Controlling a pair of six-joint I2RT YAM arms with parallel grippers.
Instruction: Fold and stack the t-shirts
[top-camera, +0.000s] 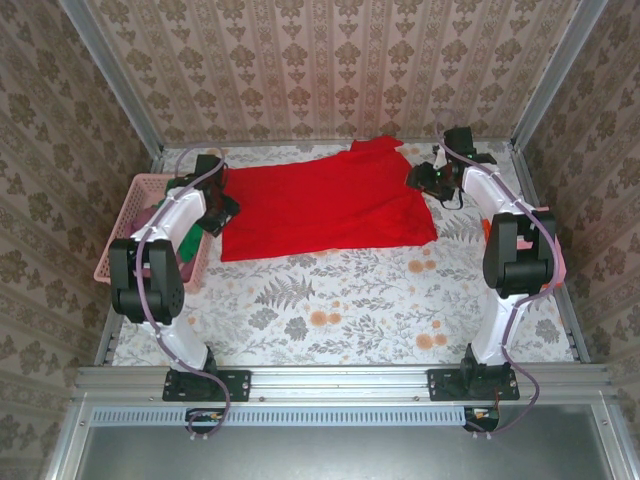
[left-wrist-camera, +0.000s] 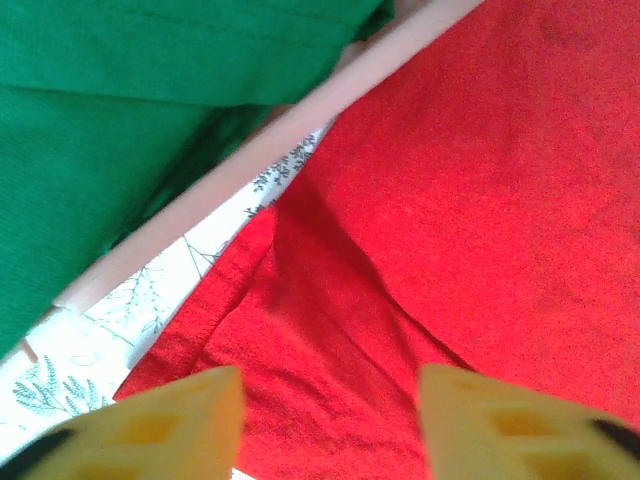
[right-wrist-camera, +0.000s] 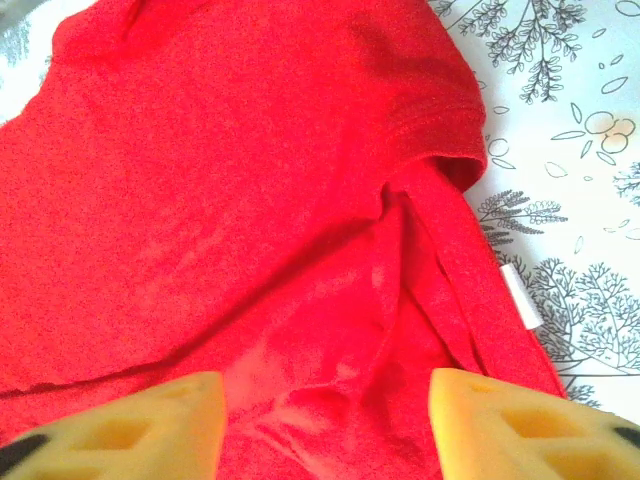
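Hovering part-open and empty at opposite ends of the red t-shirt, the left hand and right hand are best closed on matching edges together.

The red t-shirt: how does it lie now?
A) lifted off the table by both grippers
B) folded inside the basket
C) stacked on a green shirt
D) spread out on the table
D: the red t-shirt lies spread on the table beside the pink basket, with the left gripper and right gripper open over it.
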